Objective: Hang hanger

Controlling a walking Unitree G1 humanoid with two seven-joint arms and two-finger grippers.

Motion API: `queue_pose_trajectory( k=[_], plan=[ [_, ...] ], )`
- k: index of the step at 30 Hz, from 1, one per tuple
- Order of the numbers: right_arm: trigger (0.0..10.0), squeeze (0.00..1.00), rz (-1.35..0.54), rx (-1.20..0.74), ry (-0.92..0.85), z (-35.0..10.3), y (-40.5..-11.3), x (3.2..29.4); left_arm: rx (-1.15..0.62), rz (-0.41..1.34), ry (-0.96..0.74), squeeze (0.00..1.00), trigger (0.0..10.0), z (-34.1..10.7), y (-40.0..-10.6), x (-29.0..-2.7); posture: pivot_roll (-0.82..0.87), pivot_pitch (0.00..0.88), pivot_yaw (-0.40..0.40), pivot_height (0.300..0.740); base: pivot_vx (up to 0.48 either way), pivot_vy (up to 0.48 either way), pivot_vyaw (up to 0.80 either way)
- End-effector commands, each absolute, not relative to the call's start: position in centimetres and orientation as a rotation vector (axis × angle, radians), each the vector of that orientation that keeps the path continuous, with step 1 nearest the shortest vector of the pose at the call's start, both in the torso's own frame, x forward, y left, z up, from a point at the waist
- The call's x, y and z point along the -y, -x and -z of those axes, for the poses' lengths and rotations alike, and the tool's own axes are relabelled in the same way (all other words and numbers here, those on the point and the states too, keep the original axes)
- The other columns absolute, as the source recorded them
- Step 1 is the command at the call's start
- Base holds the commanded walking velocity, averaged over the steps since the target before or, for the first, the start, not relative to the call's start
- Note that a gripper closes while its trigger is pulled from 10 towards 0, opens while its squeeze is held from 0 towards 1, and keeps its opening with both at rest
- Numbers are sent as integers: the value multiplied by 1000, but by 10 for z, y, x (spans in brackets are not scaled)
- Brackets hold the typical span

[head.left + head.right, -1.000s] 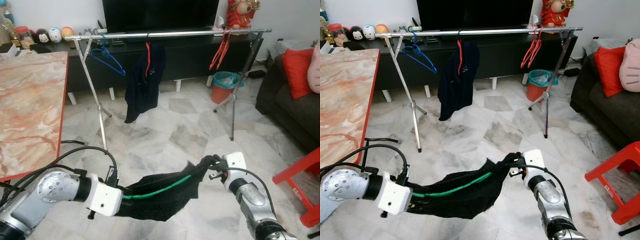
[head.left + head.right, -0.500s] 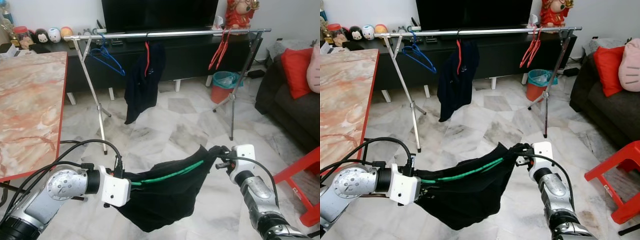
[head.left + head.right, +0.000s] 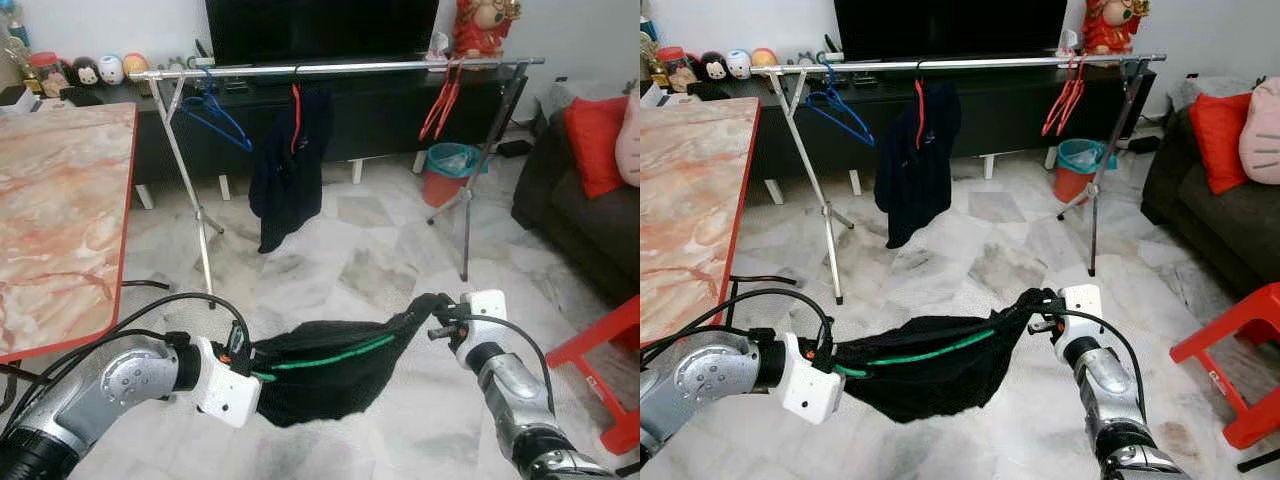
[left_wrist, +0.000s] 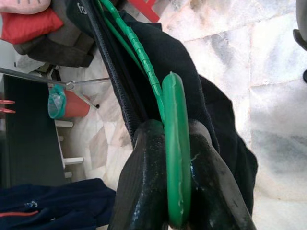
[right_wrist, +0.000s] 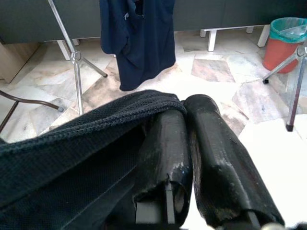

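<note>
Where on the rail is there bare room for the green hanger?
The rail is bare between the navy shirt's red hanger and the red hangers at its right end. A shorter gap lies between the blue hangers and the shirt. Both rail ends are crowded.

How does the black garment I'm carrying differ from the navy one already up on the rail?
The black garment is stretched sideways between the left gripper and right gripper, low over the floor; the navy garment hangs straight down from the rail. The black one sits on a green hanger; the navy one on a red hanger. The black one sags in a bunch; the navy one drapes long. Both are dark and on hangers.
</note>
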State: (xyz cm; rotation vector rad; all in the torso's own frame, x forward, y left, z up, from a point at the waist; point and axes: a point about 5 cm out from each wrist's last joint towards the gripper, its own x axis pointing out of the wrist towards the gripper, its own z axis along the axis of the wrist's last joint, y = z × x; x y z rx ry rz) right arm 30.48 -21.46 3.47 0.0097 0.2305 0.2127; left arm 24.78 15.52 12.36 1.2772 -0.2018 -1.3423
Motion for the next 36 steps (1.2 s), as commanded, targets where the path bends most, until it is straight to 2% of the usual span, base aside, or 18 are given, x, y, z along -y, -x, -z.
queue_pose_trajectory(
  k=[1,3,8,11,16,20,22,24,26,29,36],
  plan=[
    [0,0,-166,-193,-33,-44,-311,222,209,1394,-1366,0,10000,-120,-245,-157,38,0,-58,740,0,0,0],
    [0,0,-167,-192,-32,-45,-311,222,202,1400,-1381,0,10000,-119,-245,-157,38,0,-58,740,0,0,0],
    [0,0,-211,-198,-44,-43,-312,214,96,1236,-1447,0,10000,-113,-260,-161,35,0,-57,740,0,0,0],
    [0,0,-295,-239,-52,-34,-306,201,57,1045,-1380,0,10000,-113,-275,-160,33,0,-57,740,0,0,0],
    [0,0,-313,-255,-53,-29,-303,196,44,1080,-1402,0,10000,-107,-272,-157,33,0,-57,740,0,0,0],
    [0,0,-327,-262,-60,-28,-302,194,-54,1046,-1411,0,10000,-100,-272,-166,33,0,-57,740,0,0,0],
    [0,0,-331,-265,-61,-28,-302,193,-63,985,-1382,0,10000,-101,-275,-166,33,0,-57,740,0,0,0],
    [0,0,-331,-268,-61,-27,-302,194,-72,934,-1264,0,10000,-103,-278,-164,36,0,-59,740,0,0,0],
    [0,0,-320,-271,-64,-27,-301,196,-43,954,-1110,0,10000,-108,-275,-156,36,0,-59,740,0,0,0],
    [0,0,-272,-283,-69,-26,-300,205,126,1250,-838,0,10000,-127,-243,-136,38,0,-61,740,0,0,0],
    [0,0,-249,-304,-77,-23,-297,211,68,1504,-676,0,10000,-137,-214,-139,40,0,-60,740,0,0,0]
  ],
)
